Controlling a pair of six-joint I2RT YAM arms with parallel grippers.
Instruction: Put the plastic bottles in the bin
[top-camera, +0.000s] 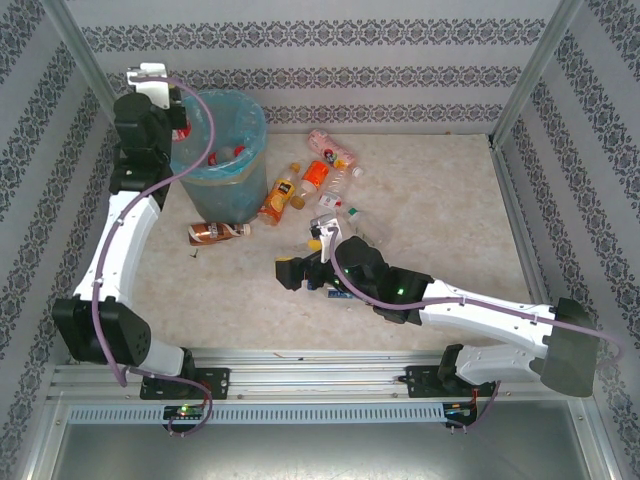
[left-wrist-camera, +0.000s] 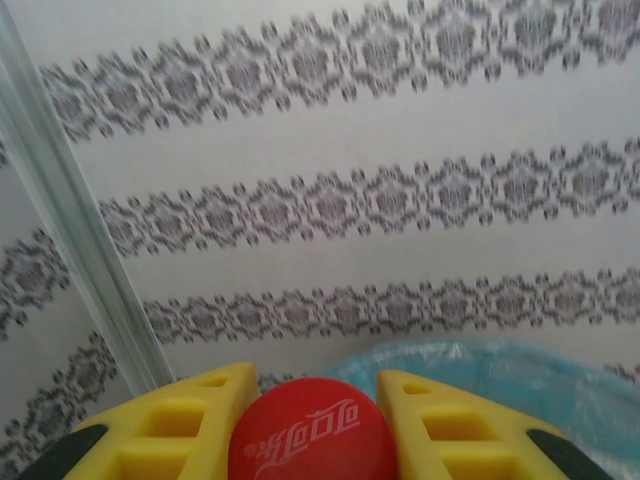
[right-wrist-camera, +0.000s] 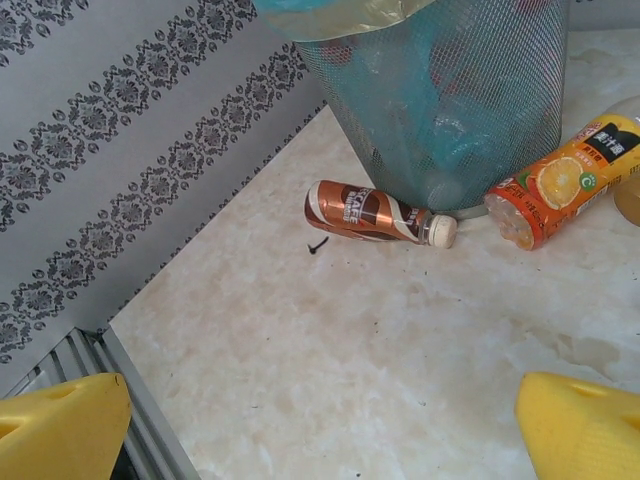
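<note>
L hand (top-camera: 182, 118) is seen at upper left of the top view, raised beside the left rim of the bin (top-camera: 250, 132). In the L wrist view it is closed narrow on a red bottle (left-wrist-camera: 312, 440): a rounded red face w/ white script is pinched btwn the two yellow fingers (left-wrist-camera: 190, 425), touching both. A patterned wall (left-wrist-camera: 400, 130) is seen behind, and the bin's blue bag (left-wrist-camera: 500, 385) at lower right of that frame.

R hand (top-camera: 306, 254) is held well above the desk (top-camera: 430, 220) near centre of the top view, pointed toward the bin. Its jaws are spread wide w/ nothing btwn; in the R wrist view the yellow tips (right-wrist-camera: 60, 430) sit at the two lower corners, bare desk btwn them.

The bin is placed at upper left of the top view; its wall is shown as mesh in the R wrist view. A few bottles w/ red caps (top-camera: 238, 151) are seen inside.

Other bottles are found on the desk. A brown bottle (top-camera: 218, 232) is laid on its side just beside the bin's base; contact w/ the mesh can't be told. An orange bottle (top-camera: 280, 200) is laid just right of the bin, one end near the mesh. Further right, upper centre of the top view, a red-orange bottle (top-camera: 316, 175), a pink bottle (top-camera: 330, 143) and some clear bottles (top-camera: 340, 197) are scattered close together. A small dark speck (right-wrist-camera: 318, 243) is seen by the brown bottle.
</note>
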